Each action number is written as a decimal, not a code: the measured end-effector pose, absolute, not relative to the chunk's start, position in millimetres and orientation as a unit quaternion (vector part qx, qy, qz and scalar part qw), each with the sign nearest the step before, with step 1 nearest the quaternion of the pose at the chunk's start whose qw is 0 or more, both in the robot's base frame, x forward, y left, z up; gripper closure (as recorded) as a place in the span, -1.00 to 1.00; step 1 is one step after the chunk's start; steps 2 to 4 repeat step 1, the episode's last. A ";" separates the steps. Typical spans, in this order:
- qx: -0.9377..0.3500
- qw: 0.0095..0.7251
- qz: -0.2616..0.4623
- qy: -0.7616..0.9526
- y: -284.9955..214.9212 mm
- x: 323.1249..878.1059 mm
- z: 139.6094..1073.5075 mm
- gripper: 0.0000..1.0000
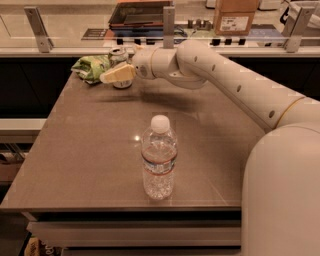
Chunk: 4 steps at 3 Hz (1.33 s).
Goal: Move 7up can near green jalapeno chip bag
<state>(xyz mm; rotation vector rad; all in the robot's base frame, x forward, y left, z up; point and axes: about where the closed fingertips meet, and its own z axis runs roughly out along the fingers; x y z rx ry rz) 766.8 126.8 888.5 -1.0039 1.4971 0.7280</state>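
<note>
The 7up can stands upright at the far left of the table, right beside the green jalapeno chip bag, which lies crumpled at the table's far left corner. My gripper reaches in from the right and is open around the can. Its near yellowish finger crosses the can's front. The far finger is hidden behind the can. The can's base rests on the table or just above it.
A clear water bottle with a white cap stands near the table's front middle. My white arm spans the right side. A counter with metal posts, a dark tray and a cardboard box lies behind.
</note>
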 end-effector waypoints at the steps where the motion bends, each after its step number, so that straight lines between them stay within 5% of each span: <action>1: -0.427 0.564 0.309 0.636 126.8 766.8 888.5 -1.00; 4: -0.427 0.564 0.309 0.636 126.8 766.8 888.5 -1.00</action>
